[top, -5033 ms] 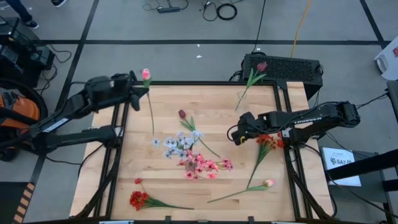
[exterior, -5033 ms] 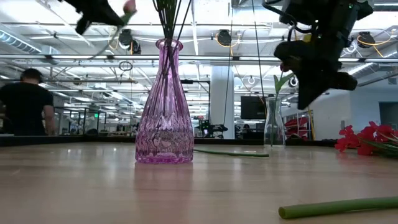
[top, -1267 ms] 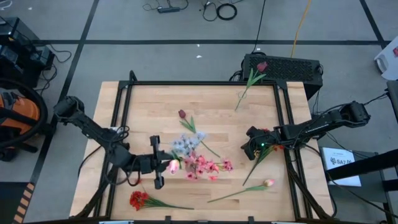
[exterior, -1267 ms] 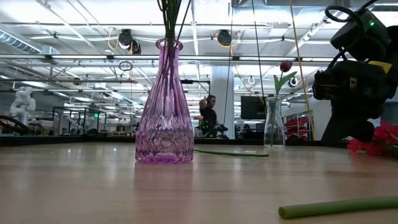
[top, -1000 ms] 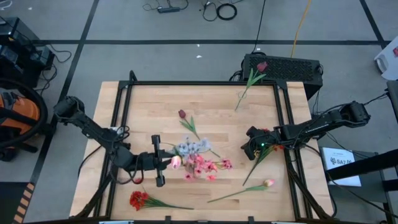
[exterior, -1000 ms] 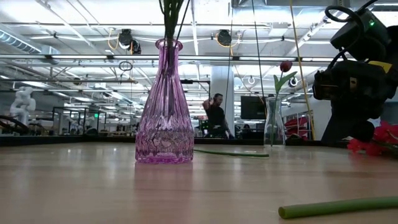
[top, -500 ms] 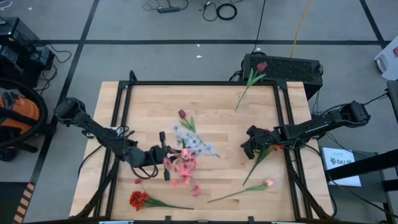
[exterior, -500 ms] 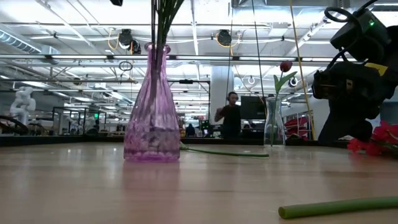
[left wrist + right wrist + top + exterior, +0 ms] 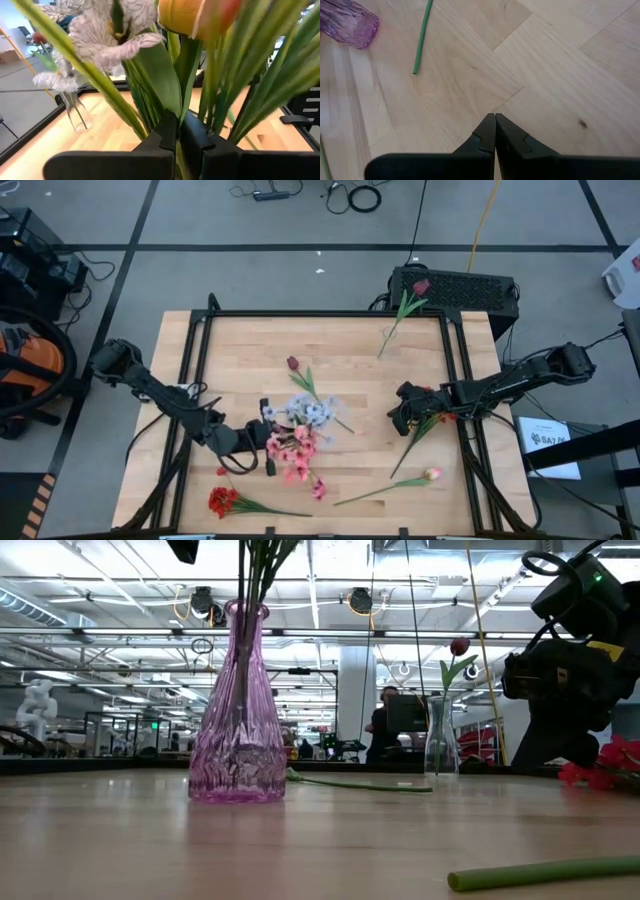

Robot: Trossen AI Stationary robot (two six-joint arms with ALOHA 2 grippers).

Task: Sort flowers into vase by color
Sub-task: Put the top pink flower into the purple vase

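Note:
A purple ribbed glass vase [image 9: 238, 710] stands on the table's middle, holding pink sprays [image 9: 295, 448] and pale blue-white flowers [image 9: 308, 410]. My left gripper [image 9: 266, 448] reaches in level from the left at the height of the flower heads, shut on a pink-orange bud's stalk. My right gripper [image 9: 398, 412] is shut and low over bare wood [image 9: 495, 118], beside a red spray [image 9: 432, 413]. Another red spray [image 9: 224, 500], a pink bud stem [image 9: 430, 474] and a dark red bud [image 9: 293, 364] lie flat. A red tulip [image 9: 459, 646] stands in a clear vase [image 9: 438, 745]. My left gripper pinches the green stalk [image 9: 176, 150] of the pink-orange bud [image 9: 197, 15] between its two fingers, a short way below the head. The fingers come level from the table's left, across the stalk. The bud stands upright above them among the vase's leaves; the stalk's lower end is hidden.
A loose green stalk [image 9: 545, 873] lies near the right near corner, another [image 9: 365, 784] behind the purple vase. The black frame rails [image 9: 205, 360] run along the table's sides. Bare wood lies at the far left and near middle. A person stands in the room behind.
My left gripper has moved toward the table's right, carrying the pink bud in among the vase's flowers. The purple vase has slid a little toward the table's left, and its pink sprays have swung toward the left and near edge. The right arm has come down lower.

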